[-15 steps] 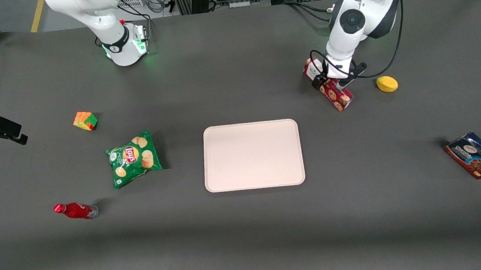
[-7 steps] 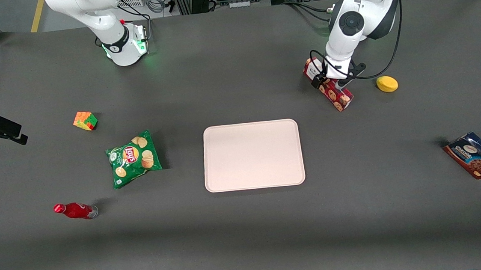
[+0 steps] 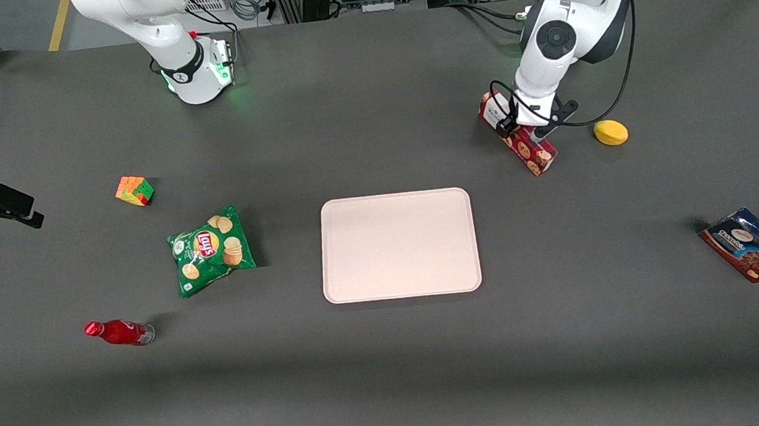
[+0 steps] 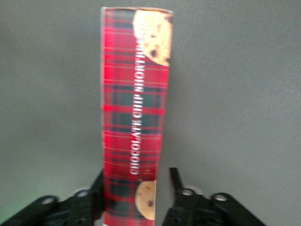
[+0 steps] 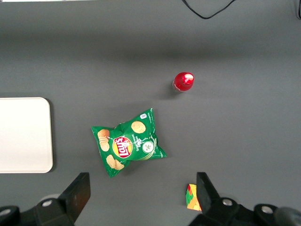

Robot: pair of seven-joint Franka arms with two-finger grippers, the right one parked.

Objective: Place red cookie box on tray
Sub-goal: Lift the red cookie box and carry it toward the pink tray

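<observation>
Front view finds the left arm's gripper (image 3: pixel 524 135) down over the red cookie box (image 3: pixel 520 138), which lies on the dark table (image 3: pixel 392 368), farther from the camera than the tray (image 3: pixel 399 245) and off toward the working arm's end. A yellow sponge-like object (image 3: pixel 610 132) sits near the box, farther still toward that end.

From the wrist camera, the gripper (image 4: pixel 136 193) straddles the red cookie box (image 4: pixel 135 117) across its narrow width, one finger against one long side and the other finger (image 4: pixel 175 181) standing just off the opposite side, so the fingers appear apart and not yet clamped.

Closing squarely on both long sides near the box's middle looks like the sound way to finish this grasp; a pinch near one end would likely let the long carton swing or droop when lifted.

The box lies flat, its long axis running diagonally to the tray's edges, the white-labelled end pointing away from the camera and to the left in the front view, and the cookie-printed end pointing toward the camera and to the right. Some turning looks needed to lay it in line with the tray's edges.
</observation>
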